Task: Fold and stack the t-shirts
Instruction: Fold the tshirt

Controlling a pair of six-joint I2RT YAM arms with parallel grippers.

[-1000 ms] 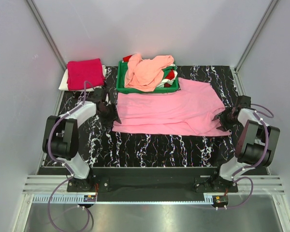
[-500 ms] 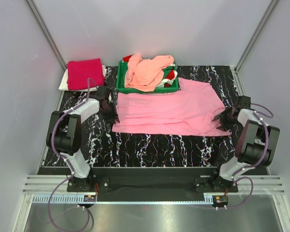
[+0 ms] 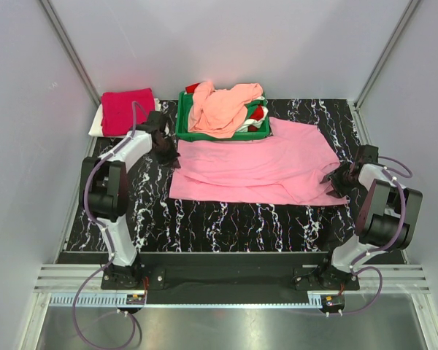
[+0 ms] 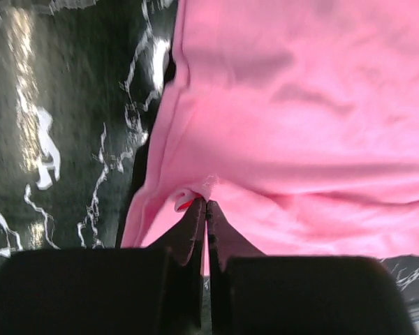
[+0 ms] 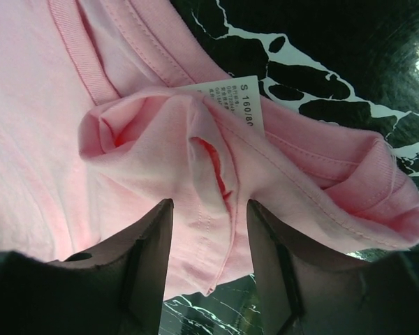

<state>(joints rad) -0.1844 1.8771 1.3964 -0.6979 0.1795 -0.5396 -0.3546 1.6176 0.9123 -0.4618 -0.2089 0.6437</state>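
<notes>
A bubblegum pink t-shirt (image 3: 255, 168) lies spread across the middle of the black marbled table. My left gripper (image 3: 169, 152) is about midway along its left edge, shut on a pinch of the pink edge (image 4: 207, 204). My right gripper (image 3: 334, 179) is at the shirt's right end, open, its jaws either side of bunched pink fabric (image 5: 209, 230) just below the white neck label (image 5: 234, 98). A peach-salmon t-shirt (image 3: 219, 109) is heaped in the green tray. A folded crimson t-shirt (image 3: 125, 109) lies on a white one (image 3: 96, 125) at the back left.
The green tray (image 3: 181, 130) stands at the back centre, touching the pink shirt's far edge, with red and white cloth (image 3: 257, 113) under the peach shirt. Grey walls enclose the table on three sides. Bare marbled table (image 3: 241, 219) shows in front of the pink shirt.
My left gripper has moved away toward the back, along the shirt's left edge up to about its middle. The right arm has stayed put.
</notes>
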